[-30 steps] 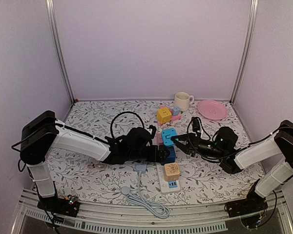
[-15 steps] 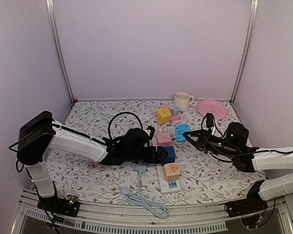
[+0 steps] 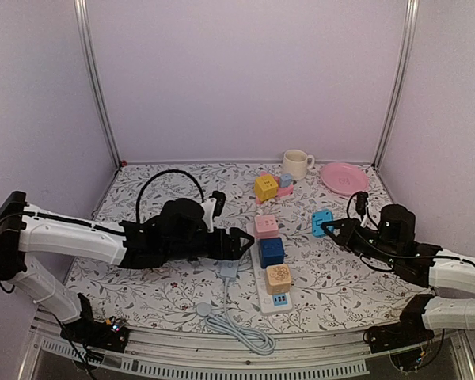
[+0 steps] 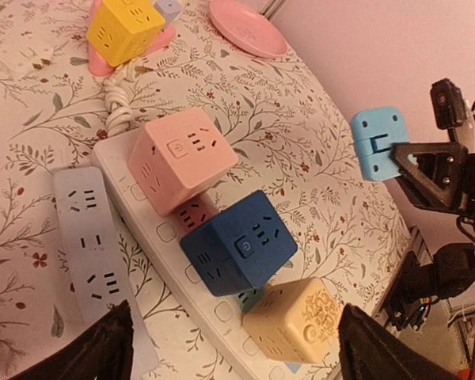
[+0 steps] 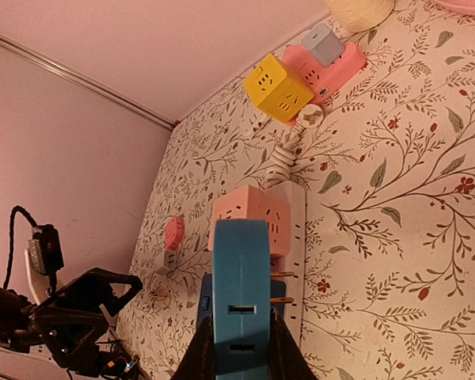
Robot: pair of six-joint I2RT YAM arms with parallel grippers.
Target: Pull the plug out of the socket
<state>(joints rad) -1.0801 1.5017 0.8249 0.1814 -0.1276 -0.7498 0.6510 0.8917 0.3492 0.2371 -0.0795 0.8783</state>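
The right gripper (image 3: 329,227) pinches the light blue plug (image 3: 322,220), clear of the power strip (image 3: 260,279) at its 3 o'clock, so the pull looks done and setting it down seems next, while the left gripper (image 3: 242,242), spread wide, sits at the strip's 9 o'clock.

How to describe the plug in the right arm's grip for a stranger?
Find the white power strip at the table's front, with three cubes plugged in. Right of it, the right end effector holds the plug. It alone is light blue and in the air.
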